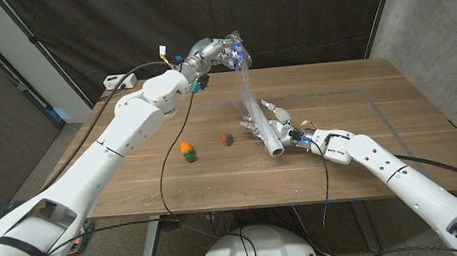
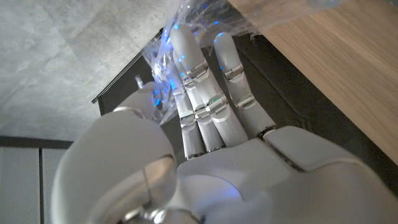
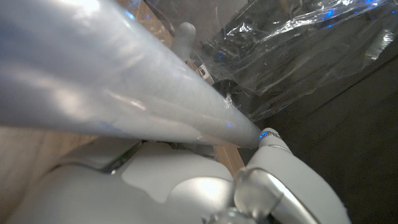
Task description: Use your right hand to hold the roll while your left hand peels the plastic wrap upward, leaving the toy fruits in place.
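The white roll (image 1: 263,125) is held above the wooden table (image 1: 343,100) right of centre, and my right hand (image 1: 277,125) grips it. The roll (image 3: 118,81) fills the right wrist view as a pale tube against my right hand (image 3: 186,180). A clear sheet of plastic wrap (image 1: 243,80) rises from the roll to my left hand (image 1: 225,51), which holds its upper end high over the table's far edge. In the left wrist view the crumpled wrap (image 2: 180,25) bunches at the fingers (image 2: 205,93). An orange carrot-like toy (image 1: 186,151) and a small red-green toy fruit (image 1: 226,138) rest on the table left of the roll.
A black cable (image 1: 165,172) hangs from my left arm across the table's left half. A dark curtain (image 1: 301,12) hangs behind the table. The wrap (image 3: 298,56) also spreads wide in the right wrist view.
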